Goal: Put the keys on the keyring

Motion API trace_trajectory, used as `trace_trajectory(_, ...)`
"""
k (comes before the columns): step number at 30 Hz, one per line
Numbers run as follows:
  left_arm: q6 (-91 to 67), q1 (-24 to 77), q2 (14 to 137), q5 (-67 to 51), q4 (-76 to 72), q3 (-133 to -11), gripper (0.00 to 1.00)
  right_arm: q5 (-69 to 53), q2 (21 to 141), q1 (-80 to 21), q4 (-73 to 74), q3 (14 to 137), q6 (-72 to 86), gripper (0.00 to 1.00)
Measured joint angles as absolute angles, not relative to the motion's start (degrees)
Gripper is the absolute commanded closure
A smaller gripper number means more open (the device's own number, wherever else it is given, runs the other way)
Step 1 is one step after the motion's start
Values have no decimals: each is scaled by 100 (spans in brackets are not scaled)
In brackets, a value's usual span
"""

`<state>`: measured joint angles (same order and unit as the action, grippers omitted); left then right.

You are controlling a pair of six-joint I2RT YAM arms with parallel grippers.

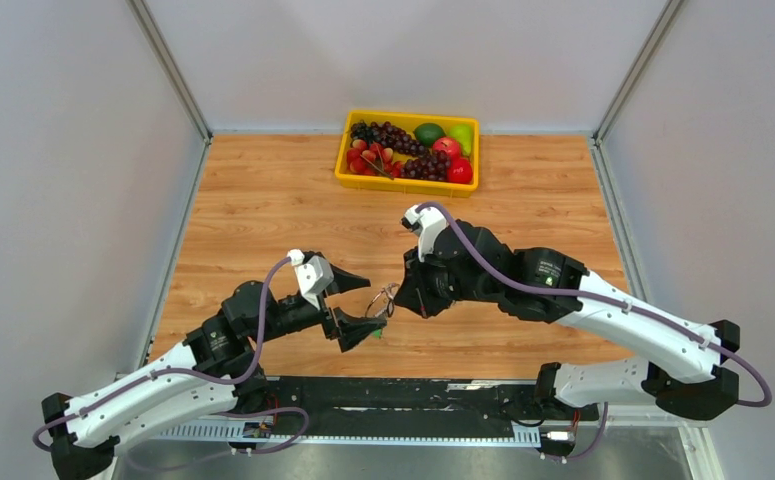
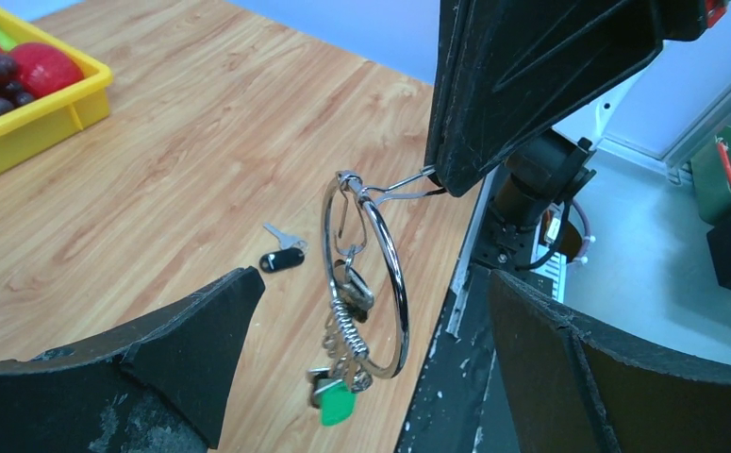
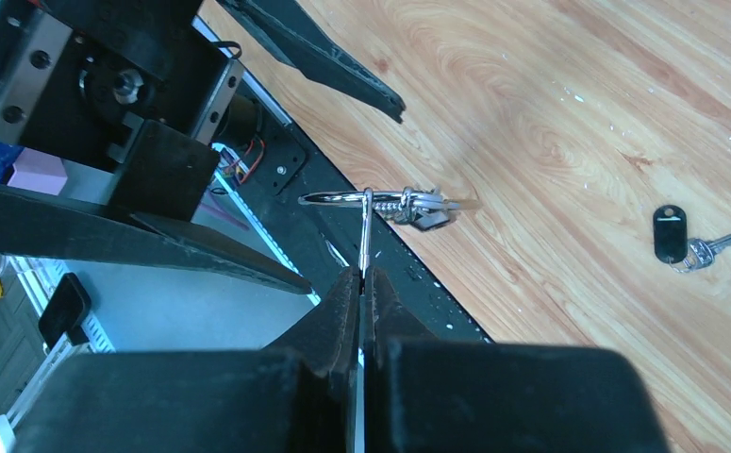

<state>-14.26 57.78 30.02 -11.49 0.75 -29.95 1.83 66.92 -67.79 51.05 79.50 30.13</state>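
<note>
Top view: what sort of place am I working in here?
Probably a lab test cell, not a home: a wooden table boxed in by plain white panels, a black mounting rail along its near edge, and a yellow bin of fruit.

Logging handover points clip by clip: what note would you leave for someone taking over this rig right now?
Left gripper: open, with one finger on either side of the hanging keyring, holding nothing.
Right gripper: shut on the keyring's wire clasp, holding the ring off the table.
Done: the green-headed key hangs at the bottom of the ring among small metal pieces.
Left: one black-headed key lies loose on the table, not on the ring. It probably falls to the right gripper to pick it up and thread it on once the left has taken the ring.
</note>
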Motion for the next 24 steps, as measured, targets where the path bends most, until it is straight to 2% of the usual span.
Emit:
trace_trajectory(11,-1216,5848,3122,-991,-196,-2934,1,143,7008,-6779,5376,8403,3061,100)
trace_trajectory(24,-1118,5889,3070,-705,-97,-2934,27,73,7015,-6779,5476,8615,3111,100)
